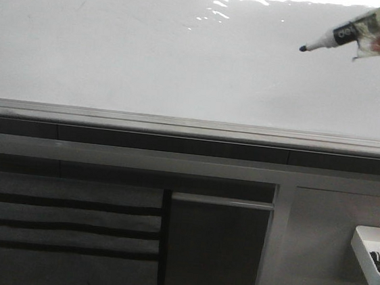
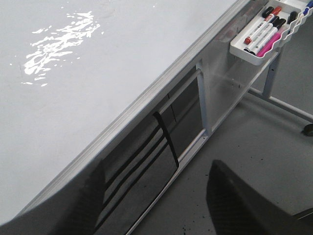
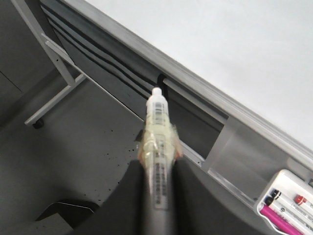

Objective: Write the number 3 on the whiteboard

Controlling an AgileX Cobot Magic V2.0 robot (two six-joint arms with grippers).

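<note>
Marker [image 3: 157, 142] pinched in your right gripper [image 3: 157, 161], tip aimed at whiteboard [image 1: 118, 46] from upper right to start | no number 3 drawn | left gripper open and empty.

Tray [image 1: 368, 260] below whiteboard [image 1: 151, 57] (right side)

The whiteboard [image 1: 151, 57] fills the upper half of the front frame, glossy and blank, with bright glare along its top edge. A grey metal rail [image 1: 178, 126] runs across the frame just beneath it. At the lower right edge, a white tray [image 1: 369, 253] hangs on a grey pegboard panel [image 1: 313, 264], holding markers [image 2: 264, 32]
</note>
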